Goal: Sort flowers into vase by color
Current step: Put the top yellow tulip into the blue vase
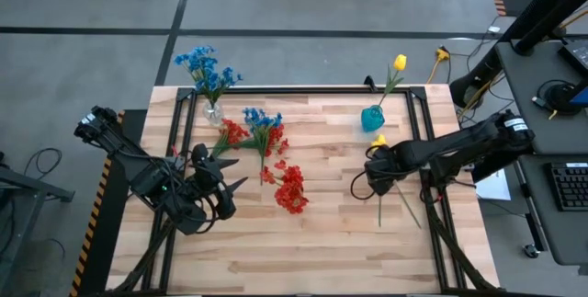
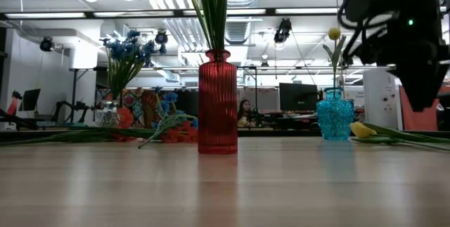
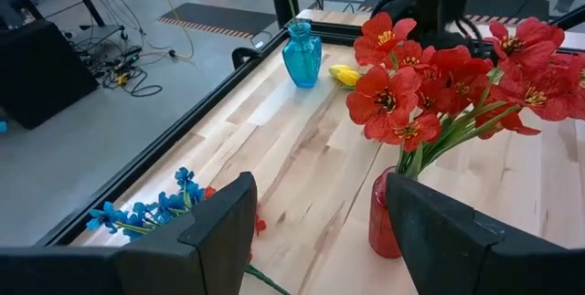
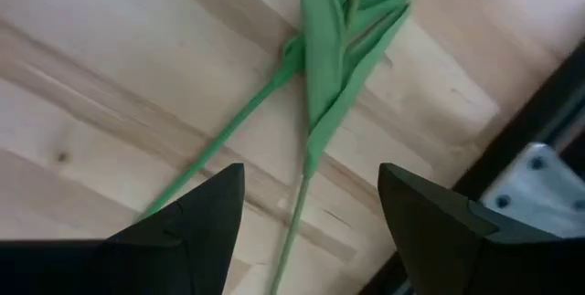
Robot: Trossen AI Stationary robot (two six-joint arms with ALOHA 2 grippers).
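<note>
**Right claw hangs open over yellow stems as red vase fills**

Seen from above, the left claw [image 1: 241, 170] waits with its fingers apart and nothing held, over the tabletop [image 1: 322, 251] toward its left edge. Just beyond it stands the red vase [image 3: 387, 217], which the overhead camera hides under red flowers [image 1: 292, 189]; only the left wrist and low views show its ribbed glass. Toward the right edge, the right claw [image 4: 309, 205] hovers open and empty above two crossed green stems [image 4: 306, 163], a detail clear only from its own wrist camera. A yellow flower [image 1: 378, 140] lies on the wood just beside that arm. Farther back, loose red and blue sprigs [image 1: 261, 130] lie at centre-left. The blue vase [image 1: 372, 118] holds one yellow tulip [image 1: 400, 62] near the far right corner; a clear vase [image 1: 213, 112] of blue flowers [image 1: 207, 68] stands at the far left.
</note>
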